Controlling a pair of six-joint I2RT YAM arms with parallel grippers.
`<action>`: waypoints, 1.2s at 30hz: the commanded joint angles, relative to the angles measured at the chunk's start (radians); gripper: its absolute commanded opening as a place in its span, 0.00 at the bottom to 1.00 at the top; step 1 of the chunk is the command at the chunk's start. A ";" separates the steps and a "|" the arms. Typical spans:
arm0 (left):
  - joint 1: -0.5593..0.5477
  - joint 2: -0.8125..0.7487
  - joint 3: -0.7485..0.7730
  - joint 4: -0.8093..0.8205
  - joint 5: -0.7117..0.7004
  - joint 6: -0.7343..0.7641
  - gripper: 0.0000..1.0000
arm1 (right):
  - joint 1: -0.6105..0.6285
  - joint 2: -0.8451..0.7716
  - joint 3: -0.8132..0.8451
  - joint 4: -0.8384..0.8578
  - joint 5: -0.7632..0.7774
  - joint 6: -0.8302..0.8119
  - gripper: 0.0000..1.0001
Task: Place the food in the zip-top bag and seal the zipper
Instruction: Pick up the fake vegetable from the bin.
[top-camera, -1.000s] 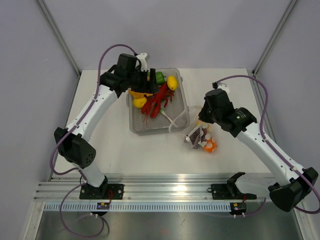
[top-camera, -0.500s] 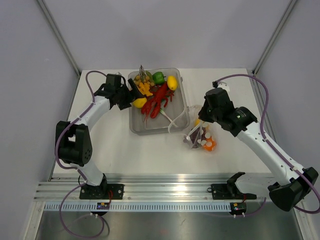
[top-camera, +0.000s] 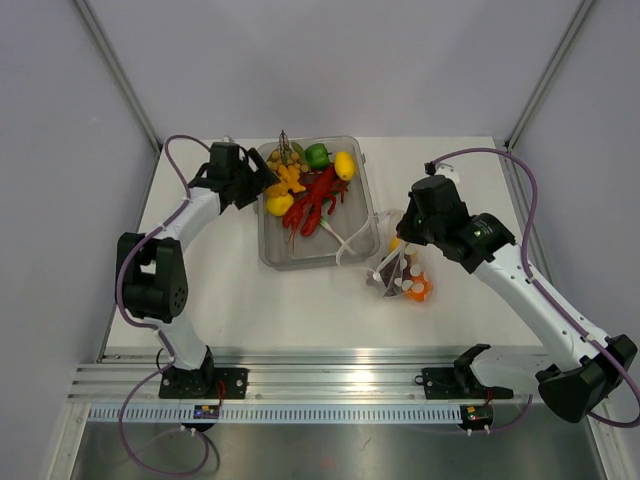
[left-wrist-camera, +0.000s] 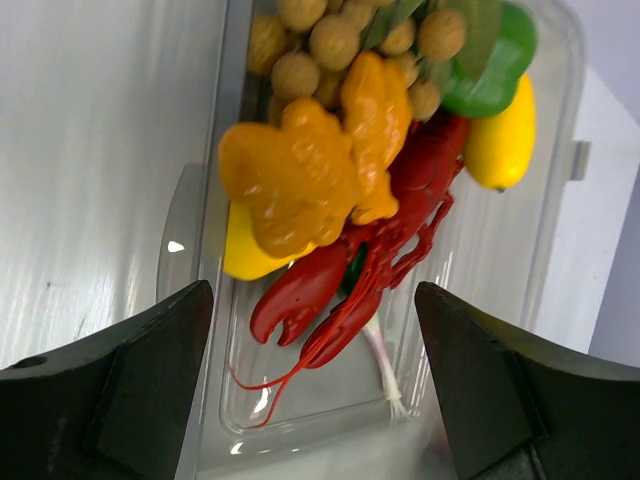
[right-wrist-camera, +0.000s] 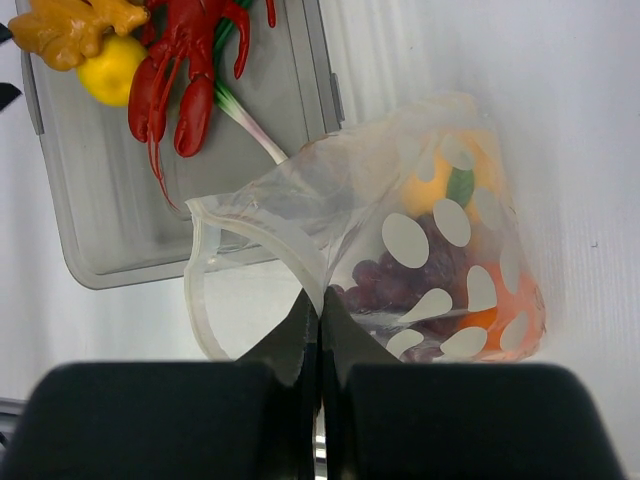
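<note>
The dotted clear zip-top bag (top-camera: 400, 274) lies right of the tray, its mouth open toward the tray. In the right wrist view the bag (right-wrist-camera: 440, 230) holds purple grapes (right-wrist-camera: 385, 282), an orange (right-wrist-camera: 500, 305) and a yellow piece. My right gripper (top-camera: 400, 227) (right-wrist-camera: 321, 305) is shut on the bag's mouth strip, the zipper (right-wrist-camera: 262, 235). My left gripper (top-camera: 260, 184) (left-wrist-camera: 315, 400) is open and empty, low at the tray's left edge. A lemon (left-wrist-camera: 500, 140), a green pepper (left-wrist-camera: 497, 65) and an orange piece (left-wrist-camera: 300, 180) lie in the tray.
The rigid clear tray (top-camera: 300, 256) stands at the back middle and also holds a red toy lobster (top-camera: 312, 205), tan round berries (left-wrist-camera: 330, 40) and a spring onion (left-wrist-camera: 378, 350). Grey walls close in the white table on three sides.
My left gripper has drawn back from over the tray's far left corner to its left edge, open and empty. The right arm and the bag have stayed still.
</note>
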 joint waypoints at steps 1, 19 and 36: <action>-0.037 -0.049 -0.053 0.106 -0.031 -0.041 0.87 | 0.004 -0.002 0.042 0.031 -0.010 -0.001 0.00; -0.156 -0.023 -0.105 0.204 -0.431 -0.207 0.89 | 0.004 -0.004 0.038 0.027 -0.013 0.002 0.00; -0.186 0.062 -0.090 0.271 -0.486 -0.243 0.92 | 0.004 0.015 0.052 0.001 0.004 -0.007 0.00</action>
